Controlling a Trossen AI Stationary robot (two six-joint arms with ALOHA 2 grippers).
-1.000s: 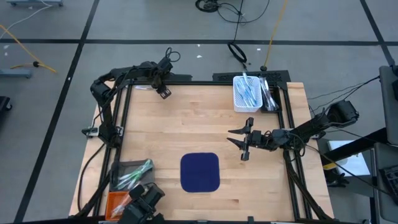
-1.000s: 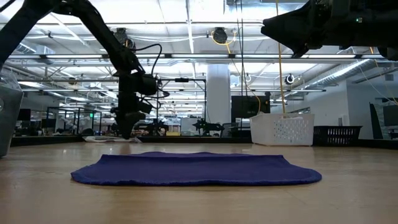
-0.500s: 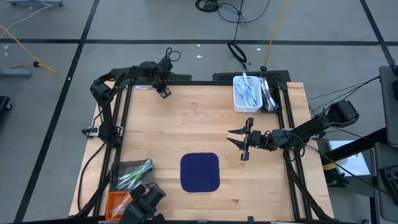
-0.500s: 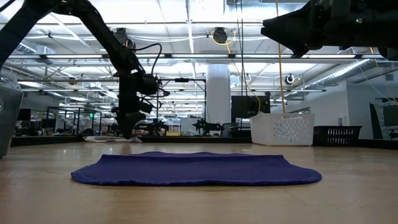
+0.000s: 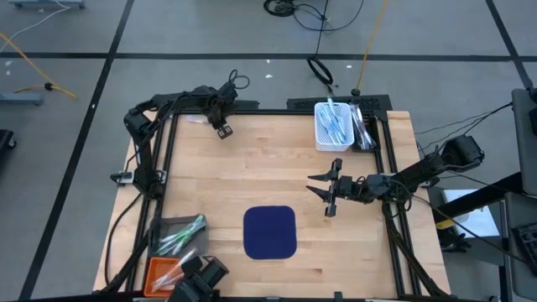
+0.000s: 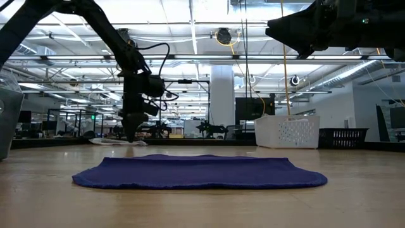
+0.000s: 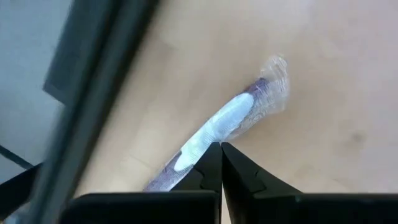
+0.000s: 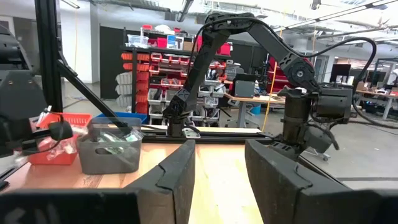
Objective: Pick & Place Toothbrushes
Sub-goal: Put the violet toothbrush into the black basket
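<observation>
Left wrist view: hand shut beside a wrapped toothbrush

We see a wrapped toothbrush (image 7: 224, 121) lying flat on the surface (image 7: 323, 112) at its far left corner, its long axis running diagonally away from the left hand (image 7: 221, 163). That hand's fingertips are pressed together just at the brush's side; we cannot tell whether they pinch the wrapper. The left arm is far nearer. The right hand (image 5: 323, 191) hovers mid-surface, partly open and empty, near the white basket (image 5: 334, 126).

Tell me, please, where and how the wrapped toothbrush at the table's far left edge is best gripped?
Grip the wrapped toothbrush mid-handle, from straight above, fingers across its width: it lies flat and slender on the table, with loose crinkled wrap at the end. The left claw looks shut beside it, probably having missed.
</observation>
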